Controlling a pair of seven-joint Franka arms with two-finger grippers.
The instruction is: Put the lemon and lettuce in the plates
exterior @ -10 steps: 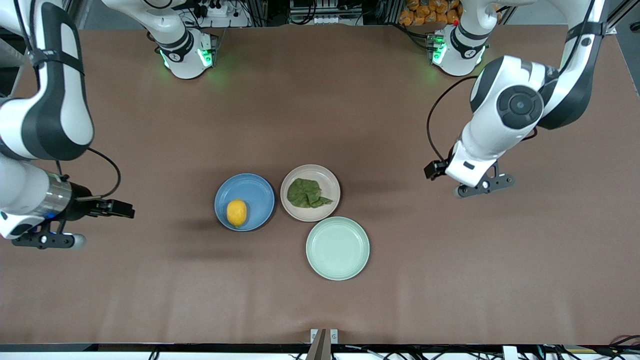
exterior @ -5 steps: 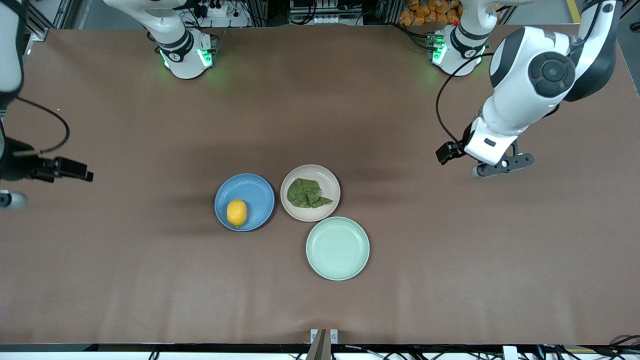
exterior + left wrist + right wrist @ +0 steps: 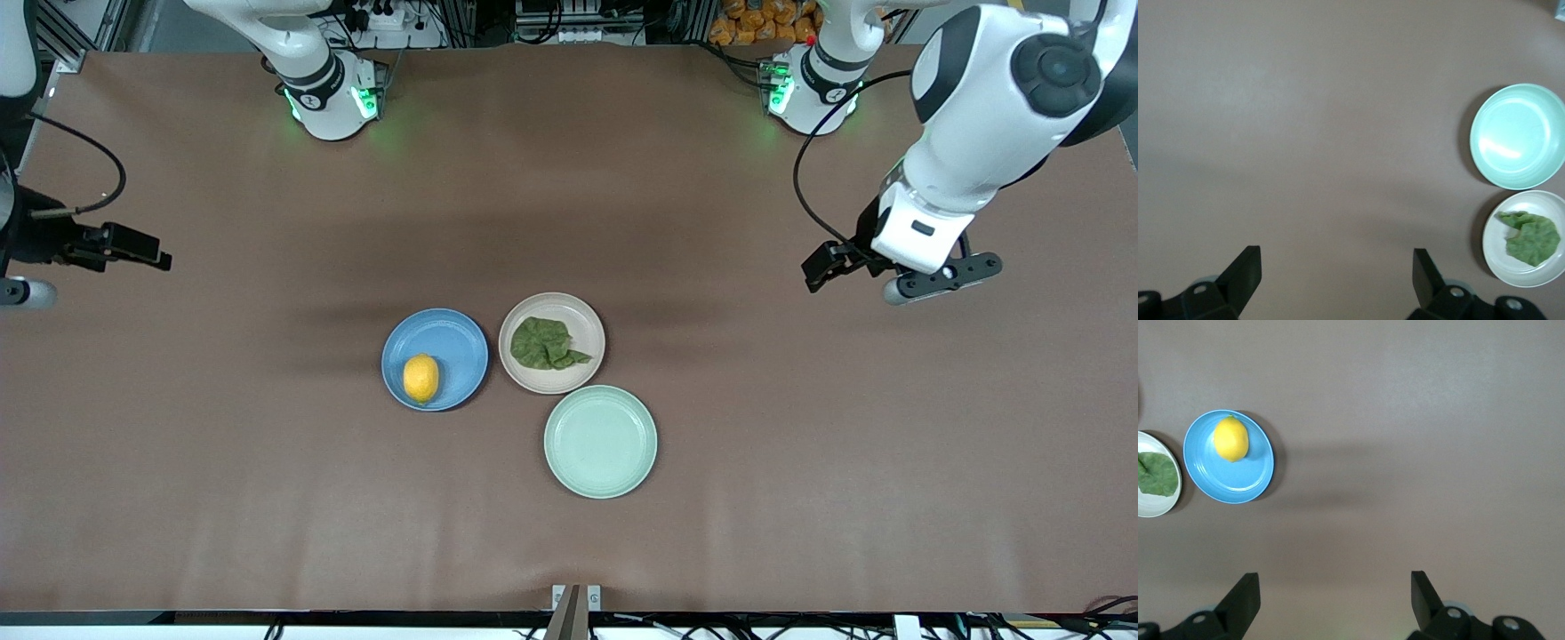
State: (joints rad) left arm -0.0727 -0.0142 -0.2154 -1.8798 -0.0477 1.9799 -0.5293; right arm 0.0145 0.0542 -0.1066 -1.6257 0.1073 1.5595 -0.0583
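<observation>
Front view takes in a wide brown table [image 3: 222, 498] with two white Franka arms raised at either end. Next in size, the left arm [image 3: 987, 116] hangs above bare tabletop at its own end, its left gripper [image 3: 1337, 280] with fingers spread wide and nothing between them, well apart from the plates. The right arm [image 3: 18, 160] shows only at the edge of the scene; its right gripper [image 3: 1335, 600] is likewise parted and empty over bare table at the right arm's end. Three round plates cluster mid-table. A mint-green plate [image 3: 601, 442] lies nearest the front camera, with nothing on it. Just beside it and farther from the camera sits the beige-pink plate [image 3: 582, 316], and the blue plate [image 3: 458, 342] lies just beside that one, toward the right arm's end. A dark green wrinkled lettuce [image 3: 545, 344] leaf lies inside the beige-pink plate. Smallest of all, the yellow lemon [image 3: 420, 378] rests in the blue plate, close to the rim nearer the camera.
</observation>
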